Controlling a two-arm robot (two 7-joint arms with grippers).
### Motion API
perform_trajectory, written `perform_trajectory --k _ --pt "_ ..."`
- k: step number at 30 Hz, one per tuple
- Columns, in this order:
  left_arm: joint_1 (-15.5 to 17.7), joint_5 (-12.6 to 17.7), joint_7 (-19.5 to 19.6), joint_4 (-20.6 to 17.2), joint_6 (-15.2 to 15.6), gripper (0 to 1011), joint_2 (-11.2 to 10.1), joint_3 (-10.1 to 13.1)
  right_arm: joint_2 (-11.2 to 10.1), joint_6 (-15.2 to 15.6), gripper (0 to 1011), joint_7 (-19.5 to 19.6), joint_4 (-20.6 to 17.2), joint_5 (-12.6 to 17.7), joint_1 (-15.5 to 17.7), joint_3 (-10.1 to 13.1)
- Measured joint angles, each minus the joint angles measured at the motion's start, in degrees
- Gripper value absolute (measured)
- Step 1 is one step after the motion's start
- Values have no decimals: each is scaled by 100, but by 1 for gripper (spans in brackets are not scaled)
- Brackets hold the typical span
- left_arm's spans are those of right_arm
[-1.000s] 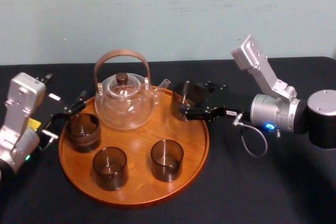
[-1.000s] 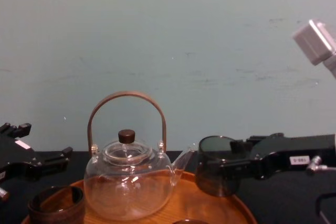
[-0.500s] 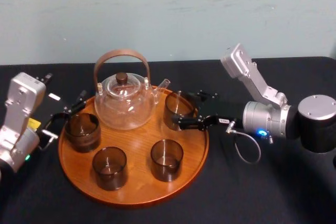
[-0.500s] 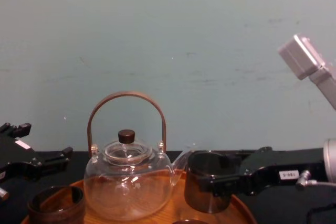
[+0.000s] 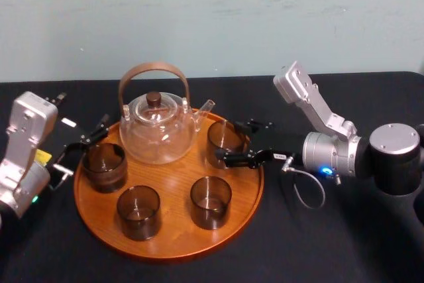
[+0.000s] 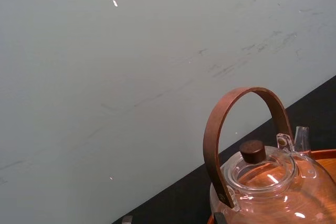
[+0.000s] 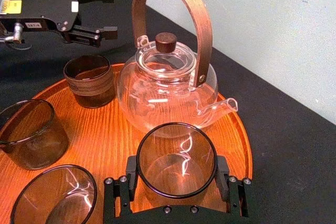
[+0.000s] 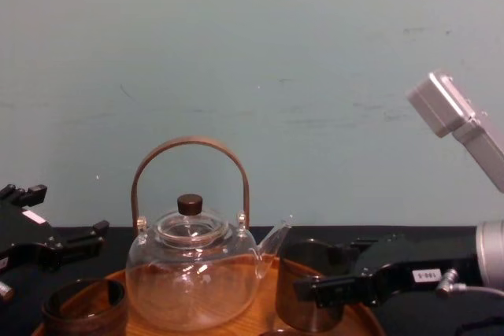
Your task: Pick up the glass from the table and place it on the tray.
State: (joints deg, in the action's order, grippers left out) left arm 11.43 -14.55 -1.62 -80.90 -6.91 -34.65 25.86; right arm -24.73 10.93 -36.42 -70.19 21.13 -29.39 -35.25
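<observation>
Jaws of our right gripper pinch the glass from both sides; it hangs low over the tray near its right rim, just beside the spout of the teapot. Our left gripper hovers spread-jawed over the tabletop by the tray's left edge.

Soft, even overhead light, little glare.

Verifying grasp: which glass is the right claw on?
The glass by the teapot spout, held in the right claw; the other three stand free. Left claw parked left of tray.
</observation>
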Motion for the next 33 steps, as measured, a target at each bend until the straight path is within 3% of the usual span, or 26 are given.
perform_trajectory --k 19,33 --pt "0 0 0 0 0 1001 0 0 170 -123 885 69 374 -200 -87 -32" --pt "0 0 0 0 0 1001 0 0 211 -111 885 120 401 -302 -72 -7"
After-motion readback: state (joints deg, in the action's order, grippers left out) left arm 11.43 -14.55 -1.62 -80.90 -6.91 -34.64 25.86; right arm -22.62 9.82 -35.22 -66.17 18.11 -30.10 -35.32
